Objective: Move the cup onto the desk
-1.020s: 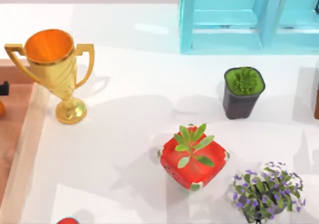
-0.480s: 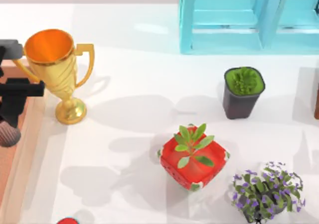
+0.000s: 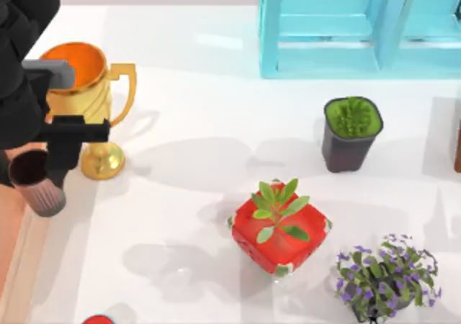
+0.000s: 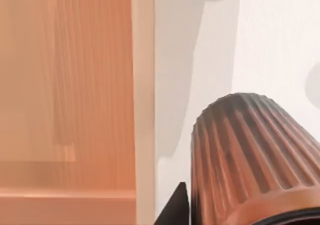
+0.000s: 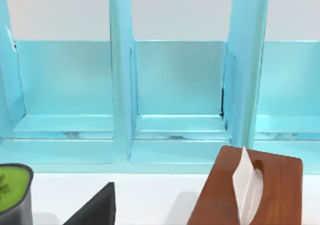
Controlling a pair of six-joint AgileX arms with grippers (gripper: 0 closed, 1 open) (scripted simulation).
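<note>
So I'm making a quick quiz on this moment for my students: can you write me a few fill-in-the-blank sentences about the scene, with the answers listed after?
1. The left gripper holds the ribbed brown ____ at the desk's left edge.
2. Just beside the gripper stands a gold ____ with two handles.
3. The green-leaved plant near the desk's middle grows in a ____ pot.
4. The shelf unit at the back is coloured ____.

Missing words: cup; trophy; red; turquoise.
</note>
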